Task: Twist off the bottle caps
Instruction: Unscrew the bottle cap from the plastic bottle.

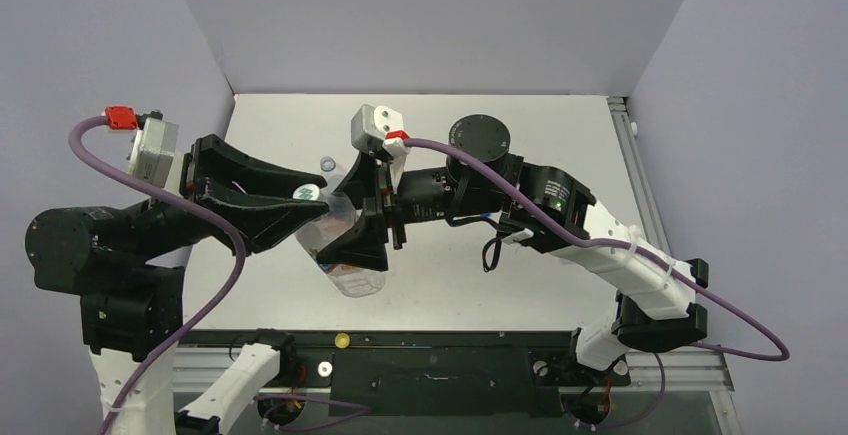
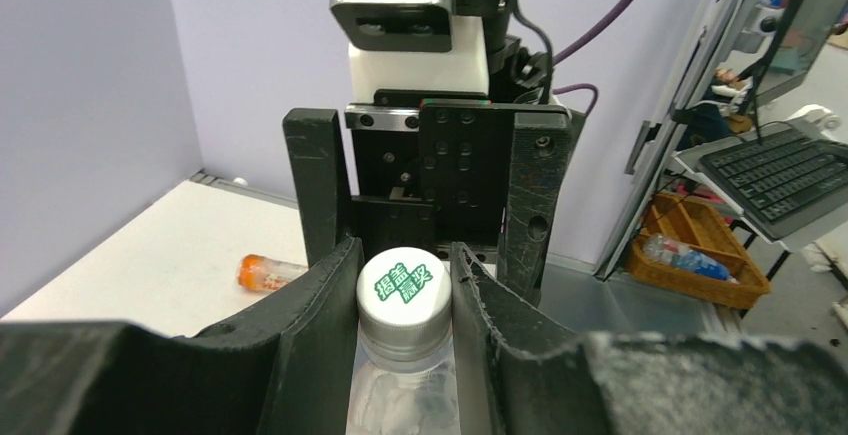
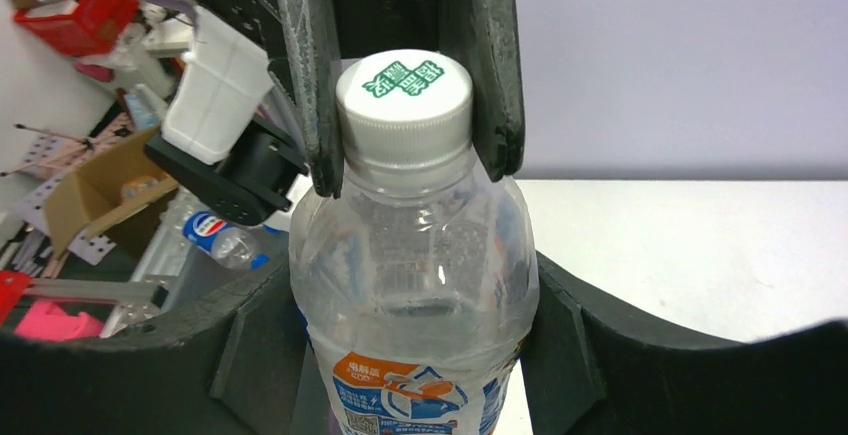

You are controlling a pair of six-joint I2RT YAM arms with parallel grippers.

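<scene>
A clear water bottle (image 3: 420,245) with a white-blue label is held off the table, tilted. My right gripper (image 3: 415,325) is shut on its body, one finger on each side. It shows in the top view (image 1: 358,217) too. The bottle's whitish cap (image 2: 403,290) has green print on top and sits on the neck. My left gripper (image 2: 403,265) is shut on this cap, its fingers (image 2: 325,300) pressed against both sides. In the top view, the left gripper (image 1: 318,205) meets the cap (image 1: 307,193) left of the table's middle, and the bottle's base (image 1: 350,275) points toward me.
An orange drink bottle (image 2: 268,272) lies on the white table (image 1: 520,285). The blue-ringed neck of a clear bottle shows behind the grippers. A yellow cap (image 1: 342,340) and a whitish cap (image 1: 324,367) rest on the near rail. A Pepsi bottle (image 3: 222,238) lies off the table's edge.
</scene>
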